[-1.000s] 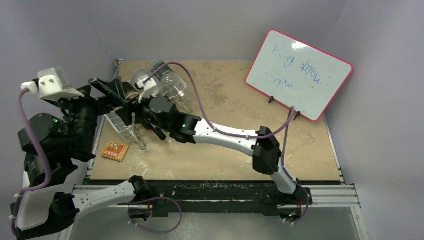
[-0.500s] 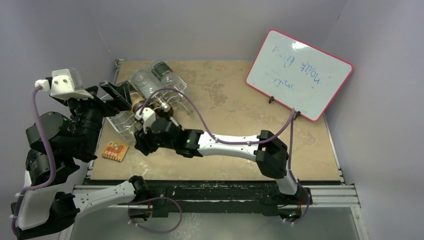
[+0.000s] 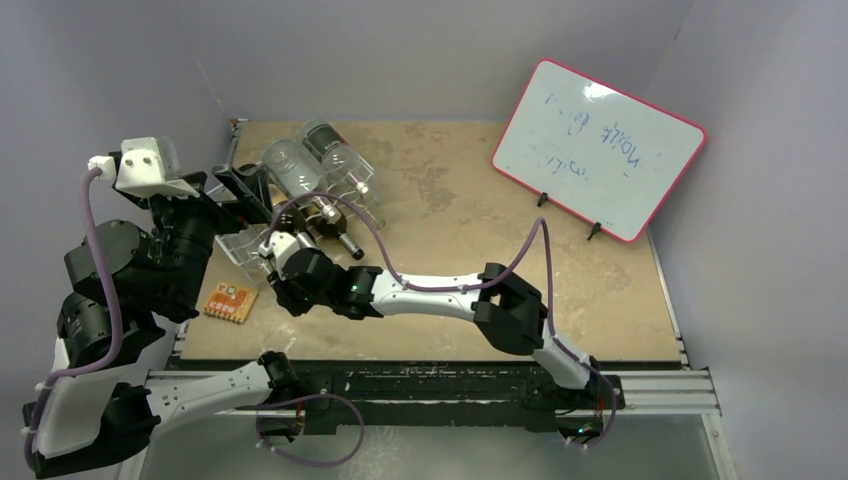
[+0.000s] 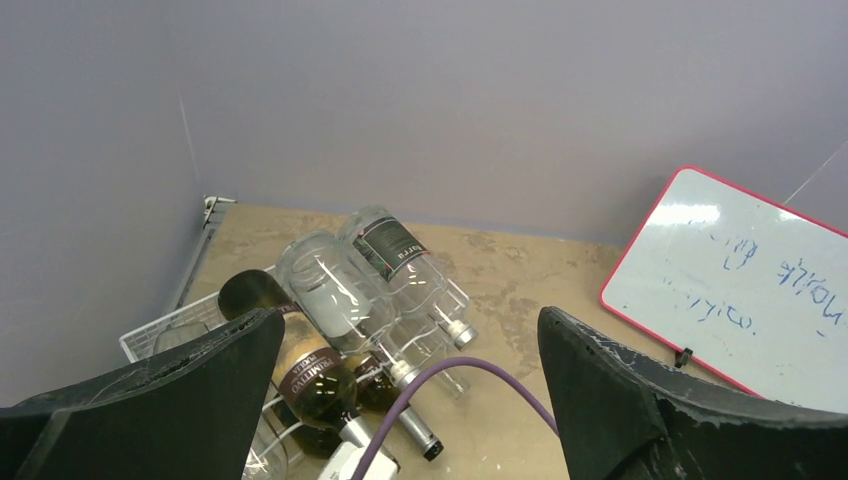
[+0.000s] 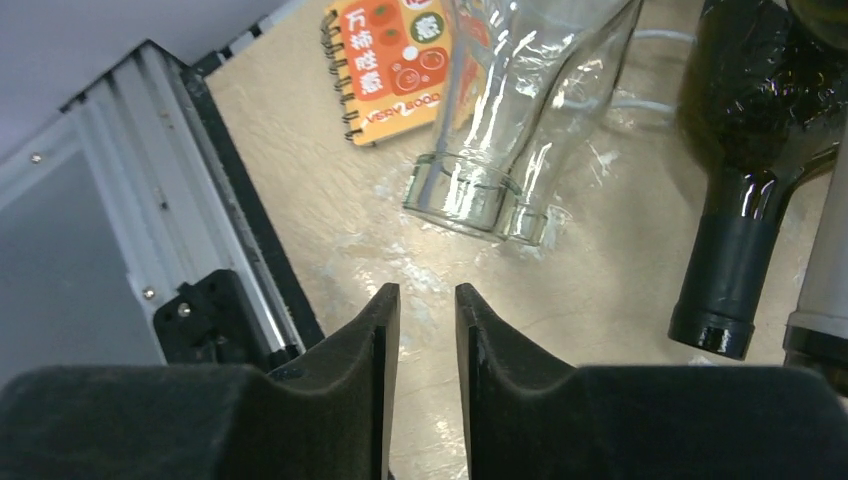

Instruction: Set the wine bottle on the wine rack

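The wine bottle (image 4: 305, 378) lies on the rack (image 4: 150, 335) beside two clear bottles (image 4: 330, 290), its neck jutting past the rack's near edge over the counter (image 3: 450, 240). The rack sits in the far left corner, close to the counter's left edge. The left gripper (image 4: 410, 325) hovers above the rack, fingers spread wide with nothing between them. The right gripper (image 5: 428, 292) hangs low over the counter just in front of the bottle mouths, fingers pressed almost together and gripping nothing, with the metal front rail (image 5: 110, 190) near on one side. A notebook (image 5: 395, 60) lies at the left edge. A broad stretch of counter separates the rack from the whiteboard (image 3: 597, 148).
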You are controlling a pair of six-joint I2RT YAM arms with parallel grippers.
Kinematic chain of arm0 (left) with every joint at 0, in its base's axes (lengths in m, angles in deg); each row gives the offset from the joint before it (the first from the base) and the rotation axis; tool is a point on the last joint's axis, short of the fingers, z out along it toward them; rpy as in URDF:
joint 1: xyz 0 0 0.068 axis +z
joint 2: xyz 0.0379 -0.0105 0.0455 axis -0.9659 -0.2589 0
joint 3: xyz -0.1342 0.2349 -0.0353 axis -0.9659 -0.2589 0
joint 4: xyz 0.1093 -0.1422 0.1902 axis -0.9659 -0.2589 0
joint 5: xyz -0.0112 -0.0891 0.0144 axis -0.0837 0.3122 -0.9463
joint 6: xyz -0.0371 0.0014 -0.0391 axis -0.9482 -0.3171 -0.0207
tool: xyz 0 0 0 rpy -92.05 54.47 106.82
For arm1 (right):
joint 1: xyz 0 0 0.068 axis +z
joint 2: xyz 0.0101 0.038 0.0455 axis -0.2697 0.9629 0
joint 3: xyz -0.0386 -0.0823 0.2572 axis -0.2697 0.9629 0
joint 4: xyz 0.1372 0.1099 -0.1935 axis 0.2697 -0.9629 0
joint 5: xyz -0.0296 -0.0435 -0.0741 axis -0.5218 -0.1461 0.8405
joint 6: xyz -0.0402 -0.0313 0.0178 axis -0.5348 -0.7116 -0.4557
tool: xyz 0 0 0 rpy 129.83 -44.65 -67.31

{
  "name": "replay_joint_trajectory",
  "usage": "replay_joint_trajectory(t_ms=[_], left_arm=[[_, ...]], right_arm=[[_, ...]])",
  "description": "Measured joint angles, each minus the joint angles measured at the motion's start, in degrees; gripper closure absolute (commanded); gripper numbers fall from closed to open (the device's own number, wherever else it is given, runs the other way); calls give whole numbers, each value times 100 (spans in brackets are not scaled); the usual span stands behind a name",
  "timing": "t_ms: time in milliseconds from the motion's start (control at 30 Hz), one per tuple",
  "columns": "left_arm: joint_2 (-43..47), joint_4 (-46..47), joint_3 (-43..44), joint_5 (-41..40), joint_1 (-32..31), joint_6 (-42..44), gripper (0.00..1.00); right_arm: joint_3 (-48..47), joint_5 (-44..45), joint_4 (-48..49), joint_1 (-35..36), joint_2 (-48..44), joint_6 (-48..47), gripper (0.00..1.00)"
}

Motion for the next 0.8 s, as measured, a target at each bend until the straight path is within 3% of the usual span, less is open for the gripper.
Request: replay_joint_trajectory(t_ms=[167,467,633,800], left_arm=[[2,-7,-92,4,0,-2,2],[2,-24,-103,79,0,-26,2],[13,-28,-101,129,0,-48,2],[17,-79,-101,149,0,-72,2]], right_arm=[[-177,81,-122,-50,216,0,80],[-866,162,-170,-114,402,-9,79],[-1274,166,-234,-197,723,-2,75],[-1294,144,-372,-225,758,55,59]])
